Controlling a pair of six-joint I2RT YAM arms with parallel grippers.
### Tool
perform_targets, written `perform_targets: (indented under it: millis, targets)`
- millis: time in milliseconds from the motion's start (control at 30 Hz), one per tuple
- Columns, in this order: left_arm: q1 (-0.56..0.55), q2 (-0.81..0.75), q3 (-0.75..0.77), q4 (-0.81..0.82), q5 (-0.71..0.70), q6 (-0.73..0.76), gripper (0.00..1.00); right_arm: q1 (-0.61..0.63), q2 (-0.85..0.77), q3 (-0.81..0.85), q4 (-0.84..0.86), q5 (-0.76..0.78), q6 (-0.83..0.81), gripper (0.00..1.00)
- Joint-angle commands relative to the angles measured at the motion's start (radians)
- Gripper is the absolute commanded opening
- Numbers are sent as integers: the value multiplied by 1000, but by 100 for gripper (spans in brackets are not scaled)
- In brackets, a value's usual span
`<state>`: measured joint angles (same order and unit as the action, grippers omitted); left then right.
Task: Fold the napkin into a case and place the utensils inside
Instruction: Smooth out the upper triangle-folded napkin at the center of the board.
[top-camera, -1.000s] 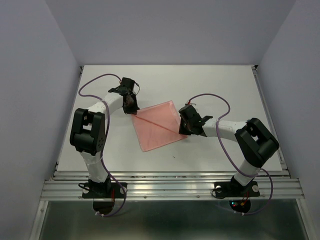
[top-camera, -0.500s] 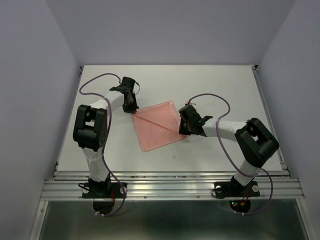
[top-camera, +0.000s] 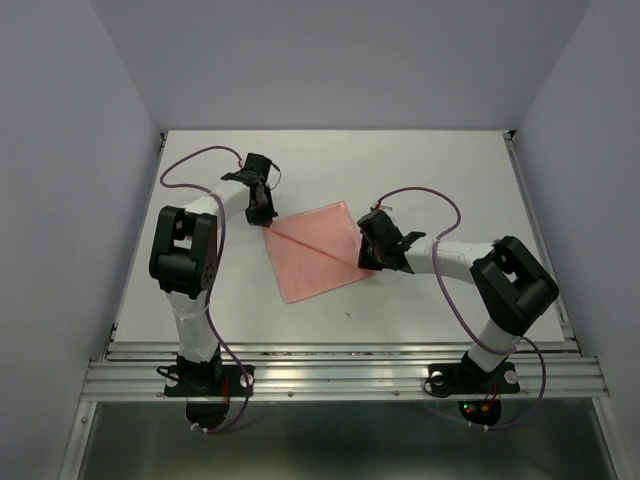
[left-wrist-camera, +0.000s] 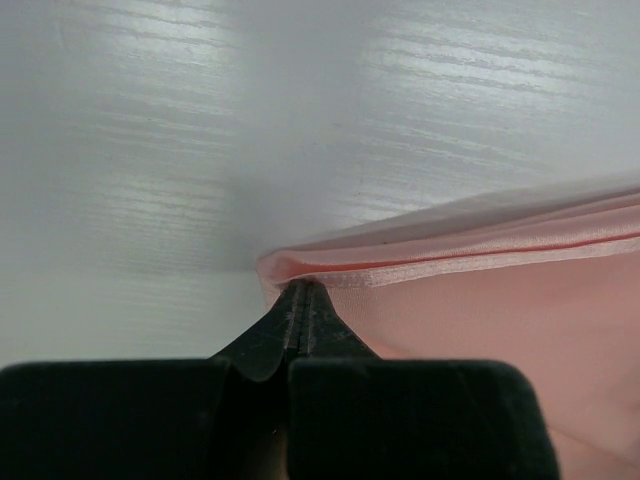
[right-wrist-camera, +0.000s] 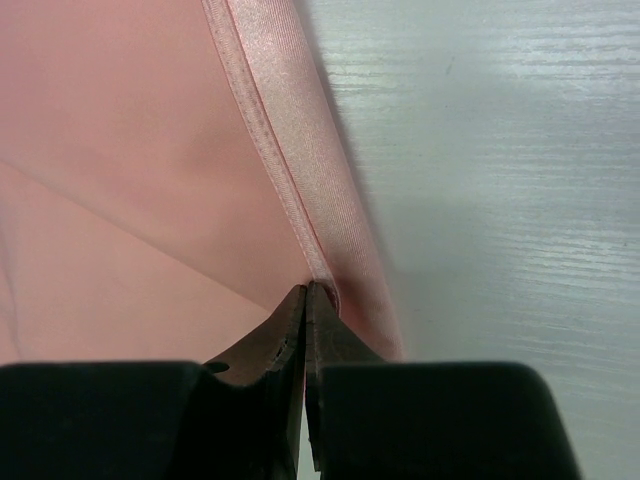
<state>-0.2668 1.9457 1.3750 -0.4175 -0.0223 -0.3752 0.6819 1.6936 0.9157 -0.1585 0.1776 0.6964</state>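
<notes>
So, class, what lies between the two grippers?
The pink napkin, spanning from the left gripper to the right gripper; the top view shows it.

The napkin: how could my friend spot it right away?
On the white table, look in the middle. The napkin lies there, pinched at opposite corners by the left gripper and right gripper. It is the only pink thing, flat and square.
</notes>
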Motion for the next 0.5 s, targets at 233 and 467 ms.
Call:
perform_targets:
  millis: [233,467]
  targets:
    - [5,-131,32,-41,-19,16,0,4,-80,58,-47,43,-21,7]
    - [3,-73,1,13,-18,-7,0,4,-32,31,-13,13,-8,6]
